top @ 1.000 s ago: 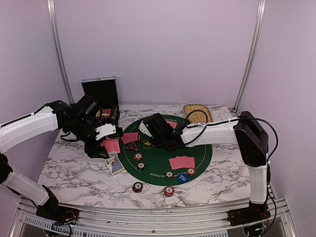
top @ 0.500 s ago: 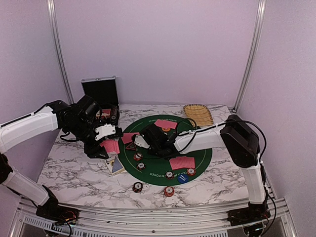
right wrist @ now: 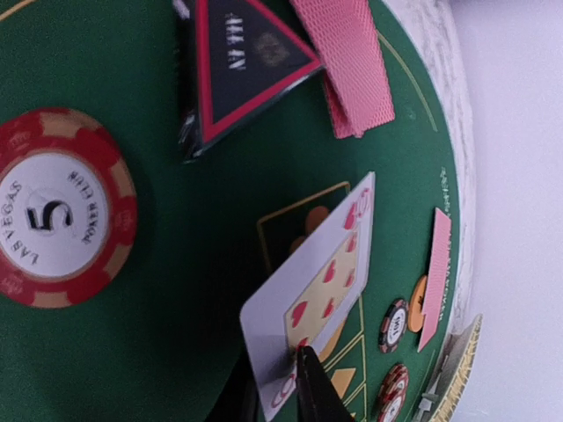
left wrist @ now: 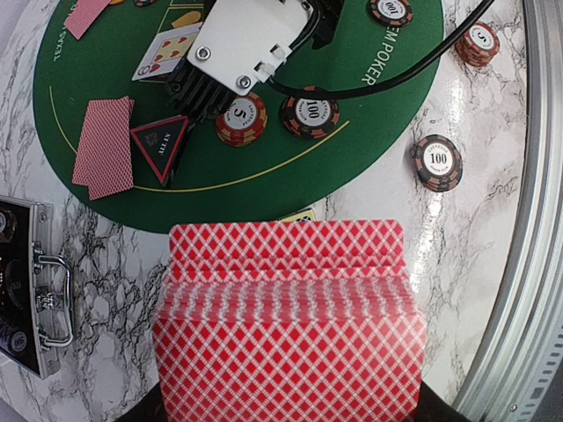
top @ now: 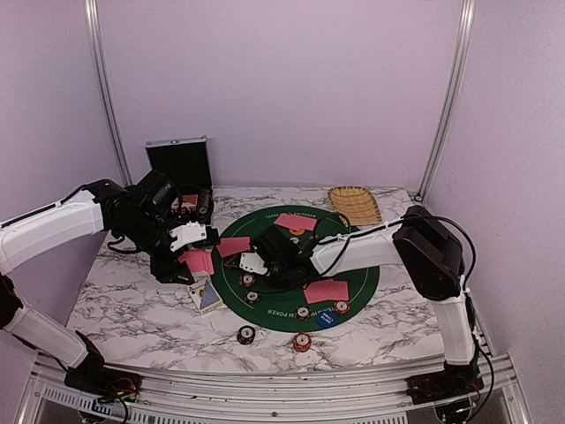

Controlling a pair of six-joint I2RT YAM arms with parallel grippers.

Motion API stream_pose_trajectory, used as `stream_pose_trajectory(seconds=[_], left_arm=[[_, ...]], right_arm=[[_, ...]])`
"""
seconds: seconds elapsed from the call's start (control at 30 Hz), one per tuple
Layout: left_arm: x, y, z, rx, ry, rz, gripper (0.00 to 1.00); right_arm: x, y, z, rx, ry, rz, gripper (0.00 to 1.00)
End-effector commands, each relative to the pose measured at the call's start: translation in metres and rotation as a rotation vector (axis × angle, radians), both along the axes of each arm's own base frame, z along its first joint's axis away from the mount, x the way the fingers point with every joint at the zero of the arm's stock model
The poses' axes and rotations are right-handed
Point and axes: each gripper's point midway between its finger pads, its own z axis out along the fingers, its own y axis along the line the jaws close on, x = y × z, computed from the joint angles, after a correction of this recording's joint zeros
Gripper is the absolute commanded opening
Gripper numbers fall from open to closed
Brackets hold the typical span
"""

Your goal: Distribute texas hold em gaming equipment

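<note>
the left hand (top: 189, 262) hangs over the marble tabletop (top: 124, 314) just off the 9 o'clock edge of the round green mat (top: 357, 265). it is clamped tight on a deck of red-backed cards (left wrist: 290, 325) that fans a little toward the mat.

the right hand (top: 254, 261) reaches low over the mat's 9 o'clock side. in its wrist view one dark fingertip (right wrist: 308, 391) meets the near corner of a face-up heart card (right wrist: 317, 294), which tilts up off the felt. i cannot tell whether the hand pinches that card or only touches it.

near the card lie a black triangular marker (right wrist: 246, 61), a red chip marked 5 (right wrist: 57, 207) and some face-down cards (right wrist: 347, 66) at 10 o'clock. a second set of cards (top: 291, 221) sits at 12 o'clock and a third set (top: 325, 291) at 4 o'clock, with a blue disc (top: 327, 318) at 5 o'clock. two loose chips (top: 245, 335) rest on the marble past 6 o'clock.

an open metal case (top: 179, 161) stands at the tabletop's 10 o'clock corner, a woven tray (top: 355, 205) at 1 o'clock.
</note>
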Motion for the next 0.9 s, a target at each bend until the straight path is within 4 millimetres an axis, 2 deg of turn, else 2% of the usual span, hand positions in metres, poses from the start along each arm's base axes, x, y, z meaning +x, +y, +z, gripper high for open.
stream_pose_trajectory(seconds=[0.0, 0.17, 0.33, 0.57, 0.63, 0.8, 0.83, 0.87], left_arm=[[-0.004, 0.002, 0.013, -0.019, -0.014, -0.003, 0.0], [-0.003, 0.002, 0.014, -0.018, -0.017, -0.002, 0.0], [-0.004, 0.002, 0.013, -0.02, -0.013, -0.001, 0.0], [-0.004, 0.001, 0.014, -0.025, -0.006, -0.001, 0.0], [-0.003, 0.0, 0.014, -0.025, -0.005, -0.001, 0.0], [-0.003, 0.0, 0.014, -0.025, -0.006, -0.006, 0.0], [-0.003, 0.0, 0.014, -0.025, -0.006, -0.007, 0.0], [-0.003, 0.0, 0.014, -0.023, -0.007, -0.008, 0.0]], right_arm=[[-0.016, 0.002, -0.003, 0.013, 0.073, 0.028, 0.22], [-0.019, -0.004, -0.007, -0.007, 0.094, 0.022, 0.43], [-0.009, -0.013, -0.001, 0.038, 0.092, -0.045, 0.49], [0.007, -0.013, 0.047, 0.332, 0.204, -0.152, 0.48], [0.014, -0.016, 0.063, 0.445, 0.248, -0.197, 0.52], [0.028, -0.028, 0.102, 0.715, 0.344, -0.296, 0.71], [0.03, -0.029, 0.108, 0.764, 0.376, -0.306, 0.78], [0.031, -0.031, 0.113, 0.818, 0.423, -0.318, 0.91]])
